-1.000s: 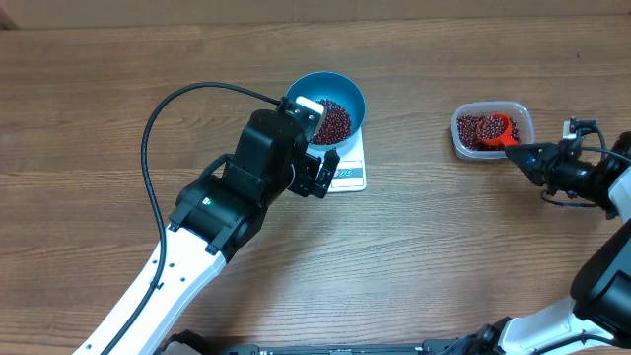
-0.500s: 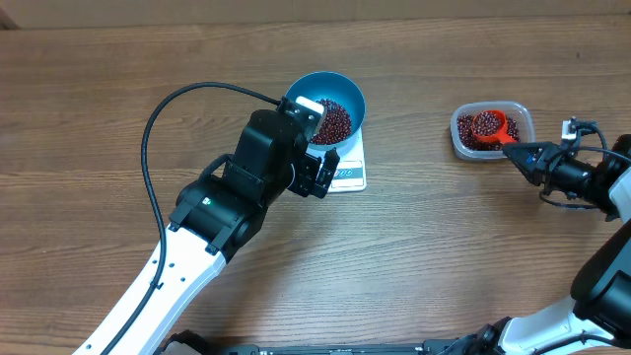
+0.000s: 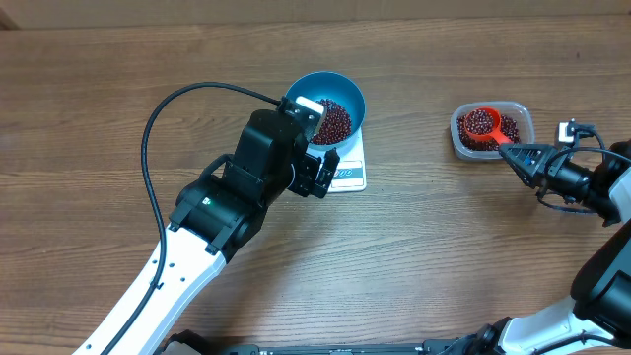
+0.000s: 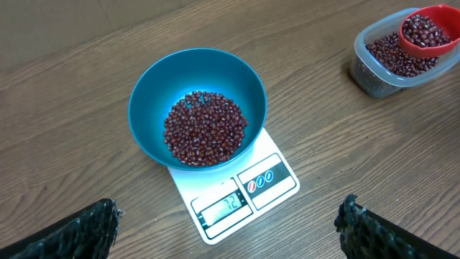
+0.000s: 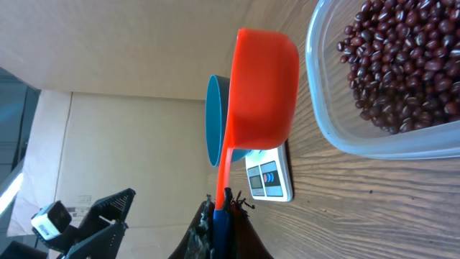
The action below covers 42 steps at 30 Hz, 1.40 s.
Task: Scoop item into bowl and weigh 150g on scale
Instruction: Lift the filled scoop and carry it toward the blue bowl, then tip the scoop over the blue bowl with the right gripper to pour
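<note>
The left fingers [image 4: 90,232] stand wide apart and hold nothing, hovering at the scale's 7 o'clock. The scale [image 4: 272,180] carries the bowl [image 4: 147,108] toward its 12 o'clock end, leaving the display uncovered. A shallow heap of beans [image 4: 205,131] covers the bowl's floor, well below the rim. The display seems to read 72, though the digits are small, so I judge the weighing about half done, with several more scoops and a final fine top-up left. At 3 o'clock from the bowl runs a bare stretch of counter [image 3: 414,227], with nothing in the way of a straight carry. Past it sits the tub [image 3: 525,116], well apart from the bowl and partly full. The scoop [image 3: 480,122] hangs over the tub's 9 o'clock half, loaded with beans and roughly level. The right fingers [image 3: 525,156] are shut tight on its handle, reaching in from 4 o'clock. The tight spot will likely be the bowl's 7 o'clock side, where the left arm crowds the rim. The 3 o'clock rim is free for tipping.
</note>
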{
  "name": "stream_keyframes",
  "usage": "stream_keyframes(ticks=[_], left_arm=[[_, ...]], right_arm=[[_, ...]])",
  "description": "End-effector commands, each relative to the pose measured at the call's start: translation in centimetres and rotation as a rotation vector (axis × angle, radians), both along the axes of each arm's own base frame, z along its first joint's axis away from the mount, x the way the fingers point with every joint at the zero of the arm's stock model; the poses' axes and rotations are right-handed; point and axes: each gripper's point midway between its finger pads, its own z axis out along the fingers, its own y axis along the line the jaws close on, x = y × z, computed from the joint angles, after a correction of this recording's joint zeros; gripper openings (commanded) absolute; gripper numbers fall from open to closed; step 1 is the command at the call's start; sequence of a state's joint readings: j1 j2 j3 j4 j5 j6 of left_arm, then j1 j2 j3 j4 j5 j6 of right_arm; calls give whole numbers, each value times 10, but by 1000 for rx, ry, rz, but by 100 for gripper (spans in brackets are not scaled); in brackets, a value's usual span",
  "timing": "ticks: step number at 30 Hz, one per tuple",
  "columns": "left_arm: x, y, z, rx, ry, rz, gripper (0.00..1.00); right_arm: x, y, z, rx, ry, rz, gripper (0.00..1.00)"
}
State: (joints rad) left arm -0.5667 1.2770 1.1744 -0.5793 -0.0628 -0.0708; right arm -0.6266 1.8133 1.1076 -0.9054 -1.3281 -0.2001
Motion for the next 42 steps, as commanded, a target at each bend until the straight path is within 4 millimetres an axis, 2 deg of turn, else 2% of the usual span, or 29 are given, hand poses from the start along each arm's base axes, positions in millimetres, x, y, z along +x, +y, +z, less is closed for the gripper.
stream_keyframes(ticks=[1, 7, 14, 15, 20, 27, 32, 42], left_arm=[[3, -2, 9, -9, -18, -11, 99], [3, -2, 9, -9, -17, -11, 100], [3, -2, 9, -9, -18, -11, 99], [3, -2, 9, -9, -18, -11, 100], [3, -2, 9, -9, -18, -11, 100], [3, -2, 9, -9, -18, -11, 100], [3, -2, 9, -9, -18, -11, 99], [3, -2, 9, -9, -17, -11, 99]], right_arm=[[2, 6, 9, 30, -58, 21, 4], [4, 34, 10, 39, -60, 99, 4], [4, 80, 10, 35, -71, 232, 4], [3, 92, 12, 40, -82, 268, 4], [0, 121, 16, 62, -105, 348, 4], [-2, 141, 18, 65, -124, 406, 4], [7, 147, 19, 76, -105, 415, 4], [24, 180, 20, 39, -88, 461, 4]])
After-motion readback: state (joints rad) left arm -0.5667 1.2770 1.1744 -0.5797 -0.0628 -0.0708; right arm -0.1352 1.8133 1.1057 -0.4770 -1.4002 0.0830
